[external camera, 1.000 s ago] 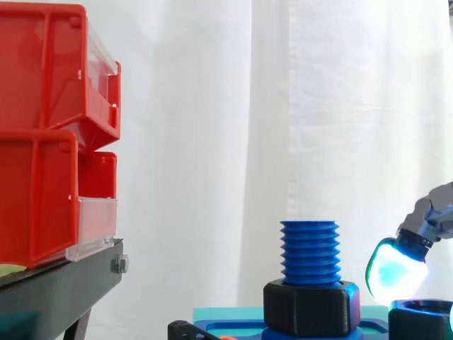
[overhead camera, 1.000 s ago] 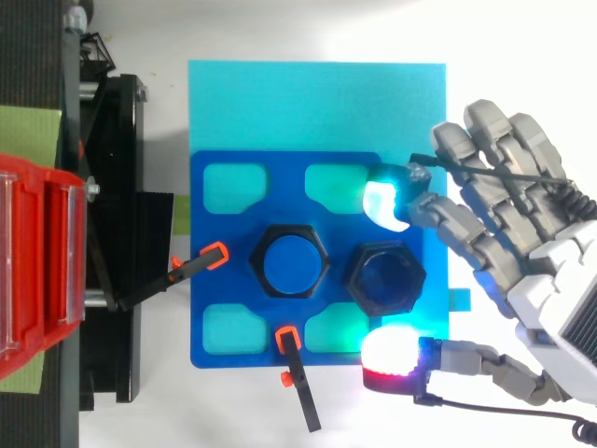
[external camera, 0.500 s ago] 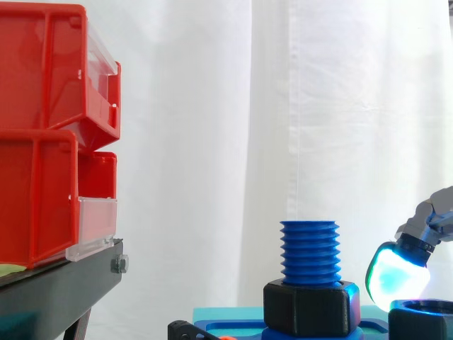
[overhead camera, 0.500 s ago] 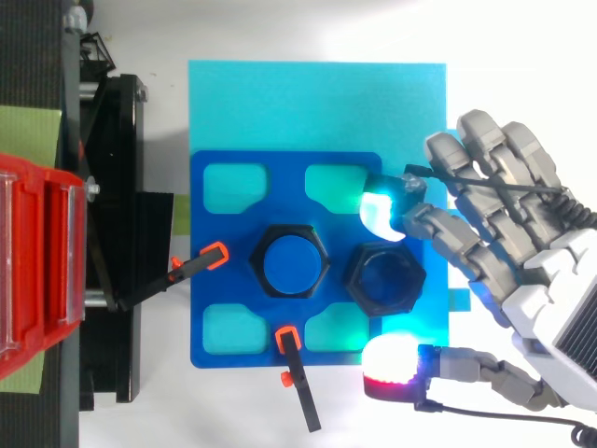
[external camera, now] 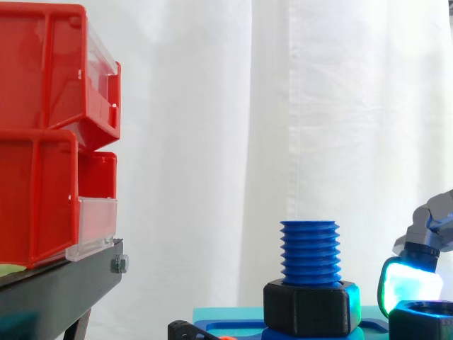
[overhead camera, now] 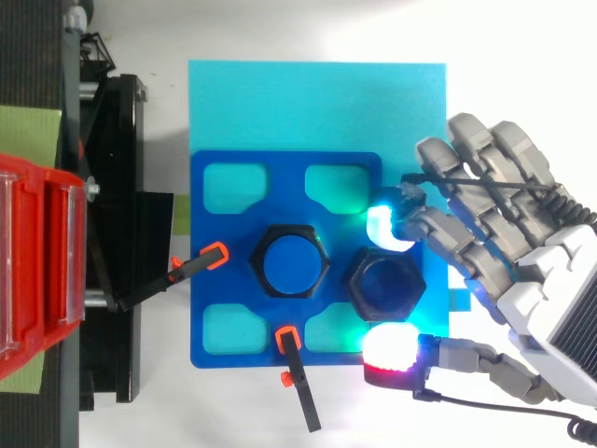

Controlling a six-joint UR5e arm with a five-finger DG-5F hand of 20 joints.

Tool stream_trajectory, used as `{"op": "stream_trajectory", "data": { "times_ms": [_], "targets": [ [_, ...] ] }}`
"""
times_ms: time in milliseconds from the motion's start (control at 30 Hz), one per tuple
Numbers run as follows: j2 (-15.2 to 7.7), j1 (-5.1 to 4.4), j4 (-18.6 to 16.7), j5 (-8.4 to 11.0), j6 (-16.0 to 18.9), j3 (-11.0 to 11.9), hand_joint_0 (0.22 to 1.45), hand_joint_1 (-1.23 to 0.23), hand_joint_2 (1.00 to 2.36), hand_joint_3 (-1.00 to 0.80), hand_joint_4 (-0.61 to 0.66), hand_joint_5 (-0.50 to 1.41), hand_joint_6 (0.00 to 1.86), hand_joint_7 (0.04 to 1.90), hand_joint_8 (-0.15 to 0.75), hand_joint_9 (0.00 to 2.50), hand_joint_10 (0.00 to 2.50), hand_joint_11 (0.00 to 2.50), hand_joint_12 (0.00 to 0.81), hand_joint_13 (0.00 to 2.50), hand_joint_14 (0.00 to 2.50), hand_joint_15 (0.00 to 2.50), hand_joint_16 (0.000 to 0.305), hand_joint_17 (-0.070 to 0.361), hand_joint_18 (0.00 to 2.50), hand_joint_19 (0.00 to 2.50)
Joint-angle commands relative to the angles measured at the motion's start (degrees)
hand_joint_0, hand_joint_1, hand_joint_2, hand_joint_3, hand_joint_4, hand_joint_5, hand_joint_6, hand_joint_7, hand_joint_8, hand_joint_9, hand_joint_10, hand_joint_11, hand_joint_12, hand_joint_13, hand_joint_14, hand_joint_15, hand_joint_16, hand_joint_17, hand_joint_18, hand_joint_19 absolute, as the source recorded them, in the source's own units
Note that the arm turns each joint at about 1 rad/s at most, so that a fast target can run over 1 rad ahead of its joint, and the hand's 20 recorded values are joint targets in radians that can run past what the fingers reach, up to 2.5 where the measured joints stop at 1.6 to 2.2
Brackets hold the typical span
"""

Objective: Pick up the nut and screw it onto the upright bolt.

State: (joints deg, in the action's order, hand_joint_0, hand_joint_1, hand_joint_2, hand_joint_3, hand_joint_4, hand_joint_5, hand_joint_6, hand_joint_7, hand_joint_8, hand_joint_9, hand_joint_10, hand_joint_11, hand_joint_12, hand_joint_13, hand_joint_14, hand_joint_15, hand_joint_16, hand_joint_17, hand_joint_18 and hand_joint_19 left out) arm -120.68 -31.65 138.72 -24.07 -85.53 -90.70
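Right now your hand (overhead camera: 536, 289) has its fingers spread, one glowing pad on either side of the loose black nut (overhead camera: 385, 285) and not clamped on it. The nut lies on the blue plate (overhead camera: 284, 182), just beside the upright bolt (external camera: 309, 251) and its black hex collar (external camera: 308, 308). Two orange-tipped clamps (overhead camera: 215, 254) reach onto the plate's edges. You cannot tell what the stacked red bins (external camera: 42, 142) on the black stand (external camera: 64, 287) hold. A cyan sheet (overhead camera: 317, 103) covers the white counter (overhead camera: 166, 103), with the curtain (external camera: 283, 106) behind.
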Motion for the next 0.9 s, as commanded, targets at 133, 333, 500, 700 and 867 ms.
{"op": "stream_trajectory", "data": {
  "times_ms": [133, 333, 500, 700, 867],
  "targets": [
    [0.0, 0.18, 0.1, -0.01, 0.0, 0.0, 0.51, -0.64, 1.00, -0.50, 0.25, -0.18, 0.50, 1.15, 0.281, 0.33, 0.00, 0.00, 0.358, 0.23, 0.00, 0.00, 0.055, 0.124, 0.16, 0.00],
    [0.1, 0.36, 0.4, -0.54, 0.2, 0.4, 0.52, -0.63, 1.00, -0.50, 0.25, -0.18, 0.50, 1.20, 0.283, 0.35, 0.00, 0.00, 0.350, 0.25, 0.00, 0.00, 0.054, 0.122, 0.18, 0.00],
    [0.1, 0.71, 1.9, -0.62, 1.5, 1.3, 0.52, -0.63, 1.00, -0.50, 0.25, -0.17, 0.50, 1.20, 0.284, 0.35, 0.00, 0.00, 0.348, 0.25, 0.00, 0.00, 0.054, 0.121, 0.20, 0.00],
    [1.9, 1.33, 12.1, -0.62, 6.6, 4.4, 0.52, -0.63, 1.00, -0.50, 0.25, -0.17, 0.50, 1.20, 0.283, 0.35, 0.00, 0.00, 0.348, 0.26, 0.00, 0.00, 0.054, 0.121, 0.20, 0.00],
    [4.3, 2.03, 23.1, -0.98, 9.9, 7.5, 0.52, -0.63, 1.00, -0.50, 0.25, -0.17, 0.50, 1.20, 0.283, 0.35, 0.00, 0.00, 0.348, 0.26, 0.00, 0.00, 0.054, 0.121, 0.21, 0.00]
  ]
}}
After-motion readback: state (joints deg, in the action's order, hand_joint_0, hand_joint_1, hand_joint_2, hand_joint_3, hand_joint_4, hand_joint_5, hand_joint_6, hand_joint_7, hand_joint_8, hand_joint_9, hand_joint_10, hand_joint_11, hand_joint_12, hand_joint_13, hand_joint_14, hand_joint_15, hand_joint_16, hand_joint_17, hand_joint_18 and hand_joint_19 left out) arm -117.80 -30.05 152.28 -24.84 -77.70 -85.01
